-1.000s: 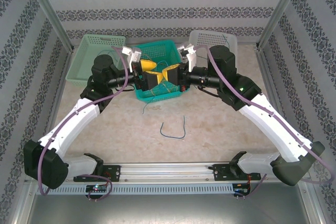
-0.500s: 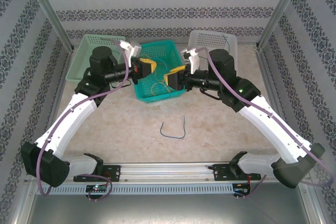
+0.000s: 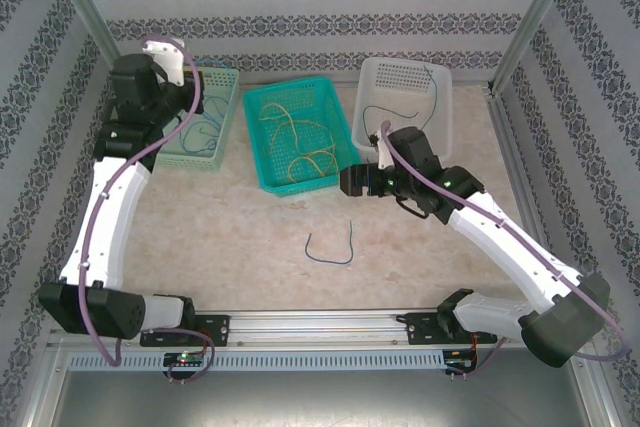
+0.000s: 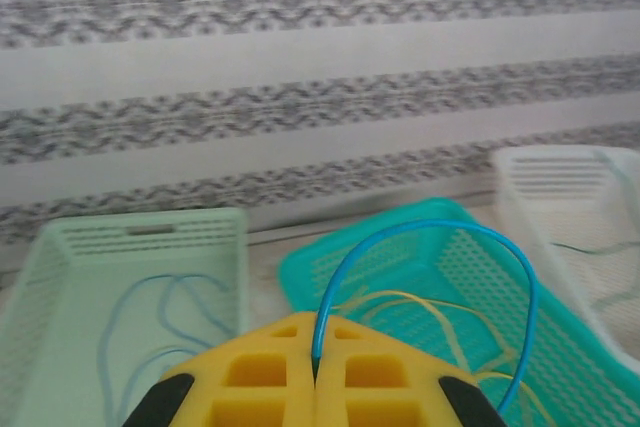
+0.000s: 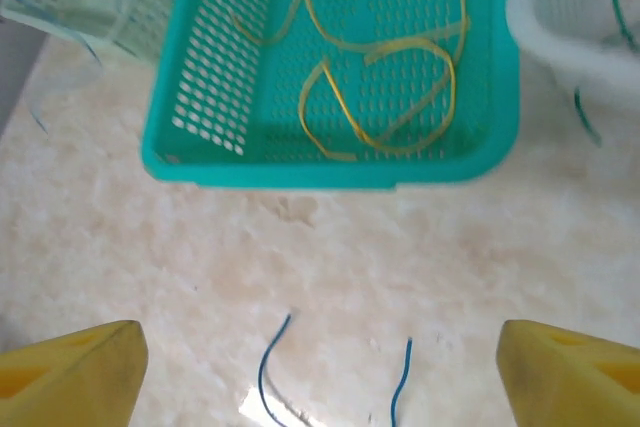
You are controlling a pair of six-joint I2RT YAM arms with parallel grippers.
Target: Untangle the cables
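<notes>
Your left gripper [image 4: 315, 387] pinches a blue cable [image 4: 531, 297], likely light and limp, your right gripper [image 5: 320, 352] gapes empty, and yellow cables [image 3: 300, 147] lie in the centre teal basket [image 3: 300, 185], best pinched near ends.

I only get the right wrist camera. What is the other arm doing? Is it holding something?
Observer: Yes. The left gripper is shut on a blue cable that arches over the teal basket.
Operator: Which box is that arm near?
Observer: From the top view, it is over the pale green basket at the far left.
Operator: Is anything inside that box?
Observer: Yes, thin blue cables lie looped on its floor.
</notes>
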